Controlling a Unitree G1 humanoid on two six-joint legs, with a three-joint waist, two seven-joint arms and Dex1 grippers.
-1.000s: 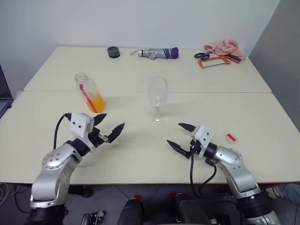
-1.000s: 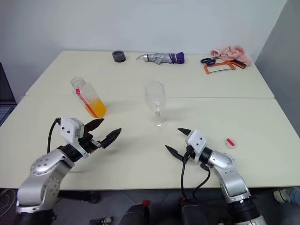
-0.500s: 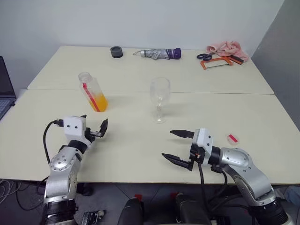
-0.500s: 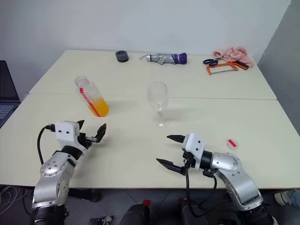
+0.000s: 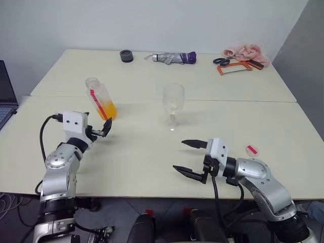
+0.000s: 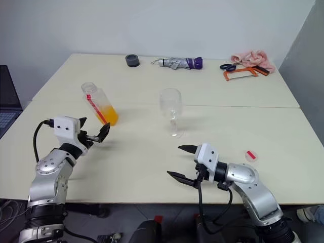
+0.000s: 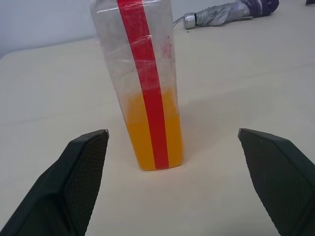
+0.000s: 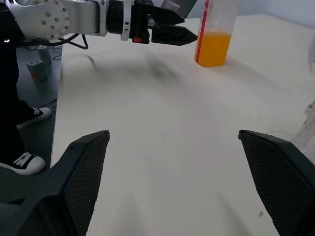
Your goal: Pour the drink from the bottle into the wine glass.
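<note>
The bottle (image 5: pixel 100 97) stands uncapped and upright on the left of the table, with the orange drink (image 5: pixel 108 110) filling its lower part. In the left wrist view the bottle (image 7: pixel 146 83) rises straight ahead between my fingers, a short way off. My left gripper (image 5: pixel 101 129) is open and level, just short of the bottle's base. The empty wine glass (image 5: pixel 173 104) stands upright at mid-table. Near the front edge, my right gripper (image 5: pixel 178 155) is open, points left and holds nothing. A small red-and-white cap (image 5: pixel 249 149) lies on the table to its right.
Along the far edge lie a black tape roll (image 5: pixel 125 55), a folded umbrella (image 5: pixel 172 57), scissors (image 5: pixel 219 61), an orange-framed saw (image 5: pixel 234 67) and a pink cloth (image 5: pixel 243 50). A laptop (image 5: pixel 4 98) sits at the left edge. A seam (image 5: pixel 228 100) joins the two tabletops.
My left gripper has moved forward and to the left, closing in on the bottle's base. My right gripper has drawn back a little toward the front edge. Both stay open.
</note>
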